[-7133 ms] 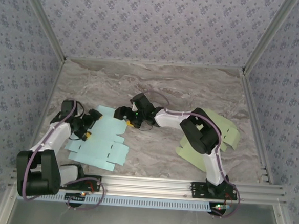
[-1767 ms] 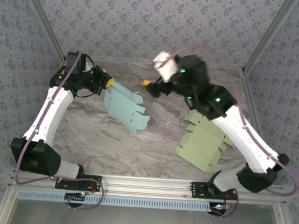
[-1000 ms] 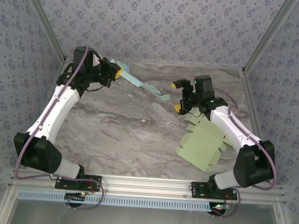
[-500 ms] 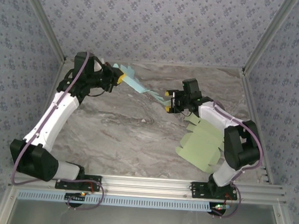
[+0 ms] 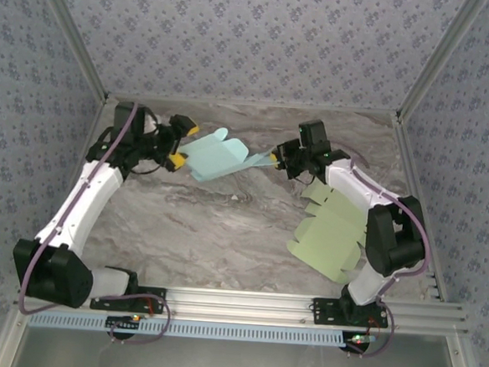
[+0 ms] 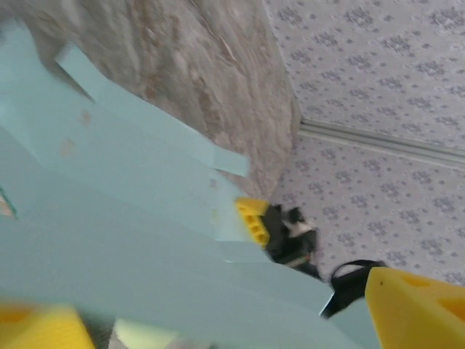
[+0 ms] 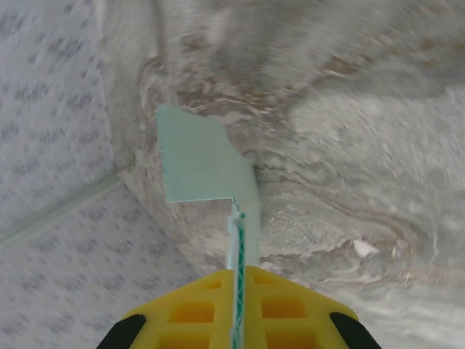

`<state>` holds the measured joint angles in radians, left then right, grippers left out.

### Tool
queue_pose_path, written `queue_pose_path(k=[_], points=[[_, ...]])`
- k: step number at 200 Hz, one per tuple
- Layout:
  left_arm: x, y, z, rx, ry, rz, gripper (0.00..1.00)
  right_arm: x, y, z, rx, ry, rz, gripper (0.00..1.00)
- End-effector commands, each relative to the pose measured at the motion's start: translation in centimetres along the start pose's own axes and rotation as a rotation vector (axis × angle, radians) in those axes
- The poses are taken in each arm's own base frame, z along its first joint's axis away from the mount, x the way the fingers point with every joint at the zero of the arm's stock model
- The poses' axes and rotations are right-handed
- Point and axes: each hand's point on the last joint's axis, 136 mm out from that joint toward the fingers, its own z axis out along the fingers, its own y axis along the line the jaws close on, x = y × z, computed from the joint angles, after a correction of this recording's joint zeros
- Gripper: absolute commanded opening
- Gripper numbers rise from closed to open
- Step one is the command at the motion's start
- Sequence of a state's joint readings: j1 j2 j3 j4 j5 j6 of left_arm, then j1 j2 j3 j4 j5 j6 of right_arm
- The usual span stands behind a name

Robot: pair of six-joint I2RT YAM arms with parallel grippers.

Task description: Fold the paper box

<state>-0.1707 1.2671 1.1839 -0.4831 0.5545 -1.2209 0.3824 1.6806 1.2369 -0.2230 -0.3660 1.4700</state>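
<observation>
Pinching the thin edge of the blue paper box (image 5: pixel 217 156), my right gripper (image 7: pixel 237 291) is shut tight and holds it up over the table (image 5: pixel 224 232). The sheet runs long toward 9 o'clock from me. At its far end my left gripper (image 5: pixel 180 145) stands wide open, holding nothing.

The right hand (image 7: pixel 236 282) pinches the blue paper box (image 7: pixel 192 163) edge-on.
</observation>
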Motion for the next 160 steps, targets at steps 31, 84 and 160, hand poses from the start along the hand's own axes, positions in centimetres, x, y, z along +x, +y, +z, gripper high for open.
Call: queue_pose_path(k=[31, 84, 160], points=[[-0.4, 6.4, -2.3, -0.142, 0.023, 0.180, 0.99, -0.3, 2.9, -3.6, -0.059, -0.094, -0.638, 0.00], [-1.5, 10.9, 1.2, -0.089, -0.066, 0.246, 0.99, 3.0, 4.8, -6.1, -0.232, -0.015, -1.087, 0.00], [1.8, 11.7, 8.0, -0.003, 0.012, 0.528, 0.91, 4.1, 3.6, -6.9, -0.387, 0.112, -1.119, 0.00]])
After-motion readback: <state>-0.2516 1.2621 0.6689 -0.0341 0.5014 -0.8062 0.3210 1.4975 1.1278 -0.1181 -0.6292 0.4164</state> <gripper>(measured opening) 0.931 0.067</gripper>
